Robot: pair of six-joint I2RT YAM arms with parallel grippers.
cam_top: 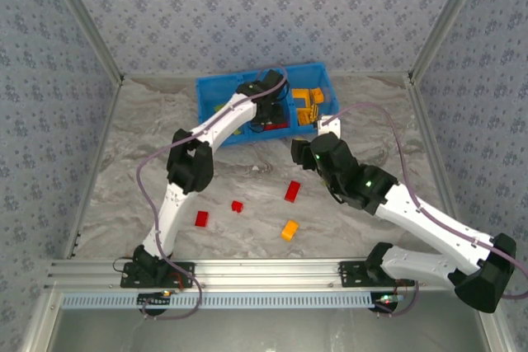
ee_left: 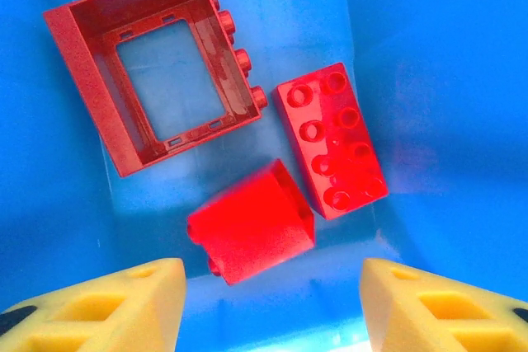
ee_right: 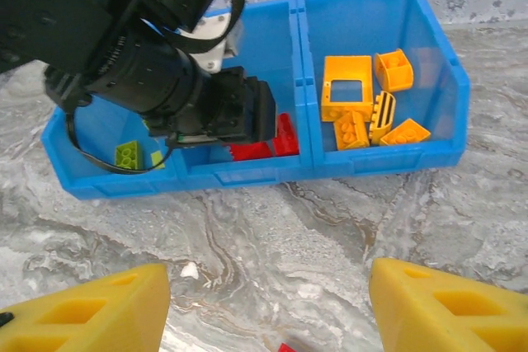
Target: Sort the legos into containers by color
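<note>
1. Lying loose on the table [cam_top: 124, 162] nearest the bases: orange brick [cam_top: 289, 230], flat red brick [cam_top: 201, 218], small red brick [cam_top: 238, 206], long red brick [cam_top: 292, 191], all apart from each other. Judged light, rigid, smooth plastic with no give; likely to skid on the marbled top if nudged. Best pinched across two flat opposite sides, clear of the studs.
2. Right gripper [ee_right: 268, 286] above the table just in front of the bin, fingers spread, nothing between them.
3. Blue bin [ee_right: 458, 113] farther back: green bricks [ee_right: 128, 153] in the left compartment, orange-yellow ones [ee_right: 363, 105] in the right.
4. Left gripper [ee_left: 268, 282] down in the middle compartment, fingers spread wide. Red block [ee_left: 252, 220] lying clear of both pads, beside studded red brick [ee_left: 334, 138] and open red frame [ee_left: 148, 72]. Frame judged awkward: take one wall, not across the hollow.
</note>
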